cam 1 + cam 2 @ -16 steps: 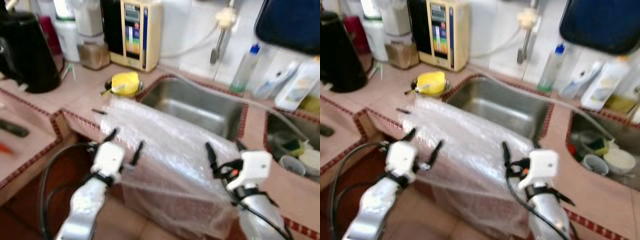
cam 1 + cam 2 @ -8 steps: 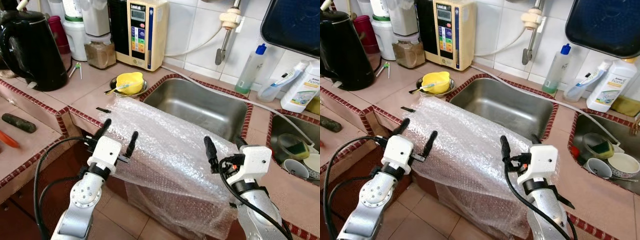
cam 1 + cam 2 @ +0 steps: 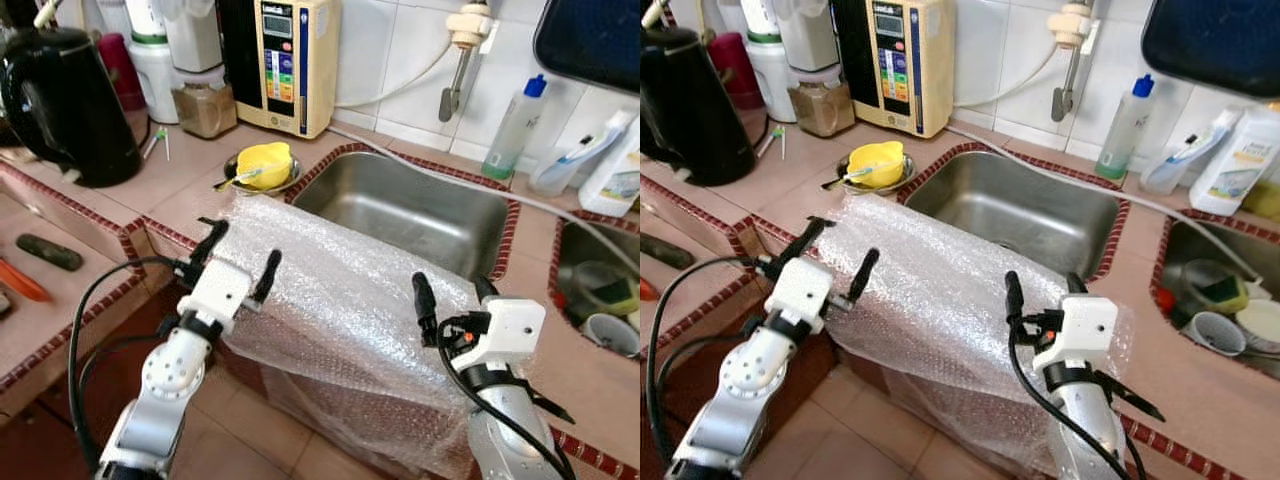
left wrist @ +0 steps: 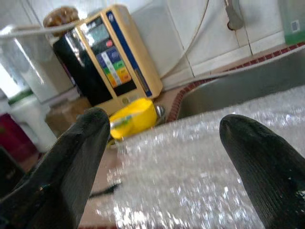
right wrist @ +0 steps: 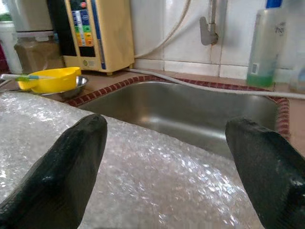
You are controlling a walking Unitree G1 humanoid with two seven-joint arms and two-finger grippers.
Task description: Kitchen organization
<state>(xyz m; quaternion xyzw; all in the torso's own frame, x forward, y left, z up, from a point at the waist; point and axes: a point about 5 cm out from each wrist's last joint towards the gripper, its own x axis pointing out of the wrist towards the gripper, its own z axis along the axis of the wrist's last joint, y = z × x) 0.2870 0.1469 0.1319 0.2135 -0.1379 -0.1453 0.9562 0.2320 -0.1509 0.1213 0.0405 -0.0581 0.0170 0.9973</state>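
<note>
At the far left of the tiled counter (image 3: 175, 195) stands a black kettle (image 3: 70, 105), with a dark tool (image 3: 50, 252) lying on the lower ledge in front of it. Behind come a jar of brown grains (image 3: 207, 108) and a cream wall unit with coloured buttons (image 3: 293, 60).

The left gripper (image 3: 238, 262) hovers at the left edge of a large sheet of bubble wrap (image 3: 340, 310), its 2 black fingers spread apart and holding nothing; the left wrist view looks between them across the wrap toward a yellow bowl (image 4: 135, 118) sitting in a metal dish just beyond the sheet's far corner. The wrap is draped over the counter's front lip, between the 2 arms, and hangs down toward the floor, its far edge reaching the rim of the steel sink (image 3: 410, 215).

The right gripper (image 3: 450, 296) sits over the wrap's right edge, fingers likewise parted and empty — the right wrist view shows the sheet just below them with the sink basin behind.

Further right, a green-tinted bottle (image 3: 516, 128) and a white bottle (image 3: 618, 172) stand against the white wall tiles, and a 2nd basin (image 3: 590, 290) holds a cup and a sponge.

As a judgement, the tidying is barely begun: the wrap is not yet gripped, folded or moved, and the counter is cluttered. Both arms look positioned to take hold of the sheet from either side. The floor below is terracotta tile — the counter is edged in red mosaic trim.
</note>
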